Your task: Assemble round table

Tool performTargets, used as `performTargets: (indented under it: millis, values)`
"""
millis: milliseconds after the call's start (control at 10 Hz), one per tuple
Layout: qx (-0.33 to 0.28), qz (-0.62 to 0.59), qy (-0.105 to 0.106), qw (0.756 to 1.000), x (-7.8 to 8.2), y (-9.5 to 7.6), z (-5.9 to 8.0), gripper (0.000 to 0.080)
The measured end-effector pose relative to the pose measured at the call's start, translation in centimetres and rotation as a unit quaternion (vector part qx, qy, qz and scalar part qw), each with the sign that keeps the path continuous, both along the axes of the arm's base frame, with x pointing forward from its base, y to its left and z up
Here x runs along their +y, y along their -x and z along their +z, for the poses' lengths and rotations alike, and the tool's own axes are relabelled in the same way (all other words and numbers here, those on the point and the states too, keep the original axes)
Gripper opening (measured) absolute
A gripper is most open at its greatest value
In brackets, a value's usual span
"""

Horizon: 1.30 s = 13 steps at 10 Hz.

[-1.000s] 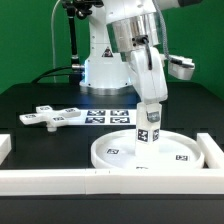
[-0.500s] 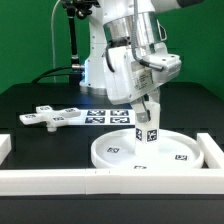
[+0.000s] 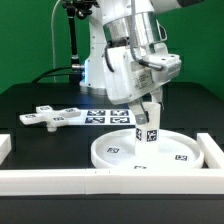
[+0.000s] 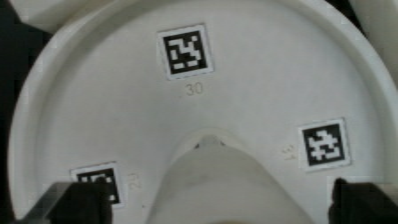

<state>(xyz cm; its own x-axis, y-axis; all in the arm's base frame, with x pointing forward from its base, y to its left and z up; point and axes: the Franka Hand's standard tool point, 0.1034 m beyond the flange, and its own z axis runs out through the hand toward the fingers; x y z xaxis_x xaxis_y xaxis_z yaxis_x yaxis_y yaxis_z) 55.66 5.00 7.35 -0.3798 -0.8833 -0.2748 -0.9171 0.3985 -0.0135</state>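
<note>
Near, at the exterior view's right, the disc lies flat w/ the post upright on its hub, the gripper open around its top. The cross piece lies loose far off at that view's left, not yet fitted: approx halfway, I'd say

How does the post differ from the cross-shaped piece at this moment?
The post stands upright on the disc; the cross-shaped piece lies flat on the black table. The post is a short cylinder; the cross-shaped piece is flat with arms. Both are white with square tags.
</note>
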Motion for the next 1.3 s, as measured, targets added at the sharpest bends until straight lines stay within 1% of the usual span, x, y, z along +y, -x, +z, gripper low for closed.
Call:
performTargets:
  millis: [100, 500, 700, 800, 900, 1000, 1100, 1200, 1300]
  values:
    - [-0.006, 0.037, 0.003, 0.999, 0.23, -0.19, 0.09, 0.0645]
    - [-0.039, 0.165, 0.019, 0.985, 0.16, -0.11, -0.02, 0.0649]
    - [-0.060, 0.248, 0.029, 0.967, 0.16, -0.10, -0.02, 0.0649]
    - [-0.059, 0.319, 0.038, 0.945, 0.21, 0.20, -0.11, 0.0649]
    - [-0.067, 0.401, 0.050, 0.912, 0.14, 0.24, -0.06, 0.0649]
    - [-0.073, 0.465, 0.056, 0.880, 0.28, 0.28, 0.01, 0.0649]
    - [-0.069, 0.513, 0.061, 0.853, 0.59, 0.32, 0.17, 0.0649]
    - [-0.076, 0.548, 0.065, 0.831, 0.59, 0.26, 0.20, 0.0649]
    - [-0.082, 0.571, 0.066, 0.814, 0.54, 0.27, 0.17, 0.0649]
